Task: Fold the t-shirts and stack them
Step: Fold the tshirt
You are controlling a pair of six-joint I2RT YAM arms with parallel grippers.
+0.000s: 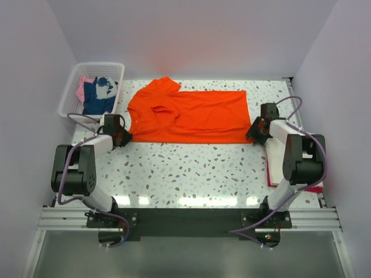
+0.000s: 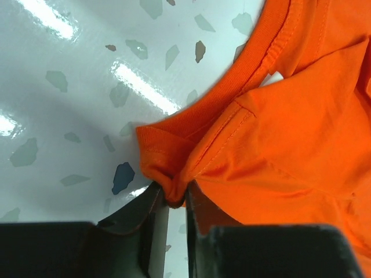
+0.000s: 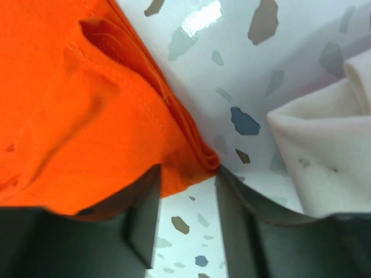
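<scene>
The bright orange cloth t-shirt [image 1: 191,116] lay lengthwise across the frame; the left gripper [image 2: 174,201] pinched its lower-left corner, the right gripper [image 3: 188,174] straddled the lower-right, half open.

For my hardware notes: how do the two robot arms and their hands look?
The left arm and the right arm have white links and black joint housings, with a grey-purple cable looping beside each. The left hand and the right hand are black, each with two flat dark fingers.
</scene>
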